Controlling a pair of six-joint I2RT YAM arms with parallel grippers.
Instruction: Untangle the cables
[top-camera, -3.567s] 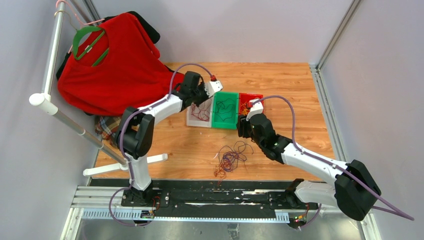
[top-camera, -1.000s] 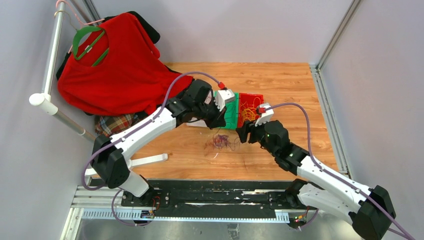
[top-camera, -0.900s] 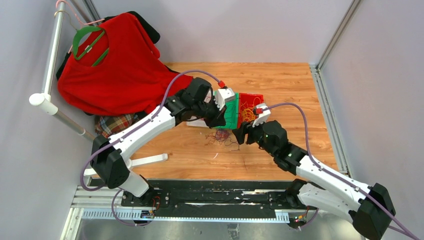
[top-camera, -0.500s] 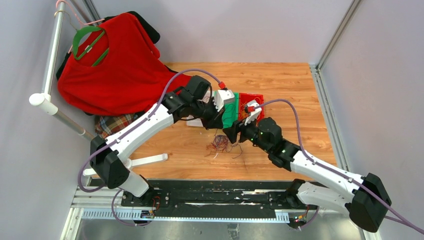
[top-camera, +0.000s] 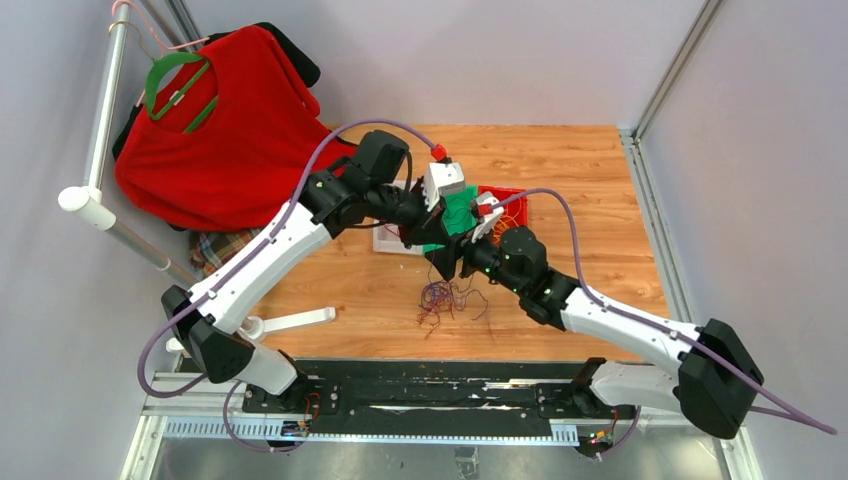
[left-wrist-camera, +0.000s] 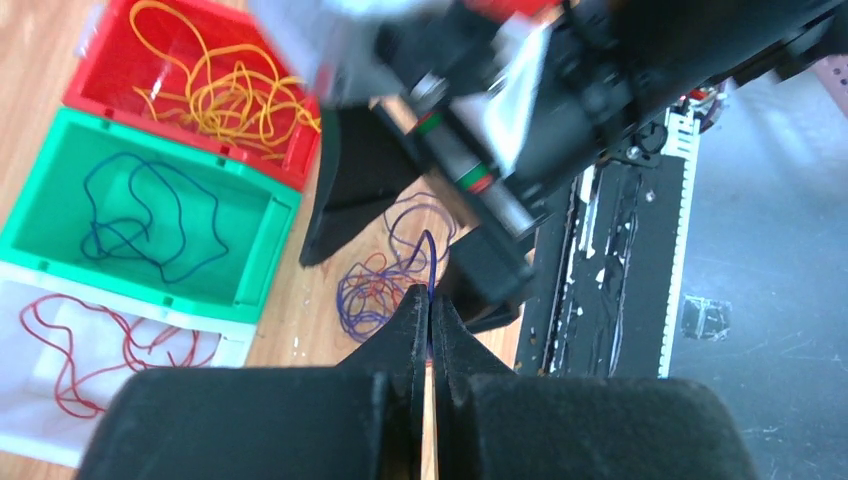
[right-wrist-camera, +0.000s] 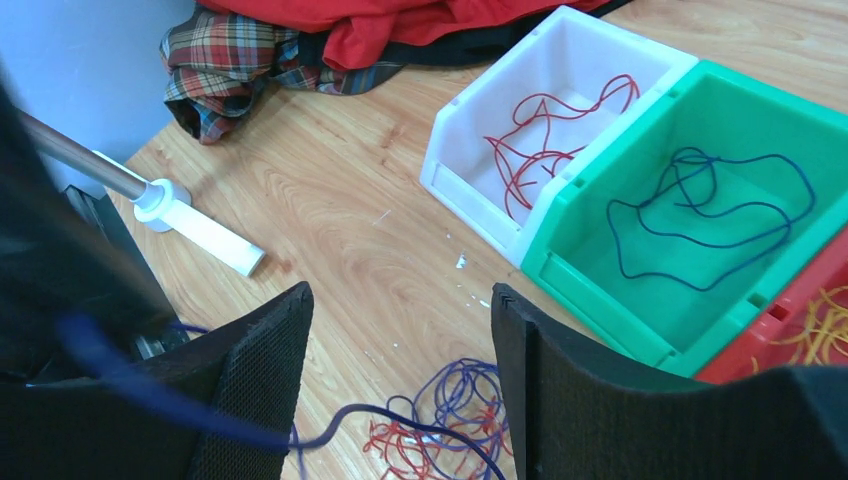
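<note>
Purple cable (left-wrist-camera: 428, 255) rises off the tangle (top-camera: 440, 298).
L gripper (left-wrist-camera: 430, 305) clamps it; R gripper (right-wrist-camera: 398, 300) has jaws apart.

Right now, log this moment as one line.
left gripper: jaws shut on purple cable | right gripper: jaws open near it | tangle: on table

Overhead view from my station. Upper left: I see a red shirt (top-camera: 240, 120) on a green hanger (top-camera: 165, 75), hung from a white rack (top-camera: 105, 110), with a plaid cloth (top-camera: 215, 250) bunched beneath. Centre: white bin (right-wrist-camera: 560, 50), green bin (right-wrist-camera: 650, 310) and red bin (top-camera: 512, 192) side by side on the wooden table (top-camera: 560, 160). Bottom: black rail (top-camera: 430, 395).
</note>
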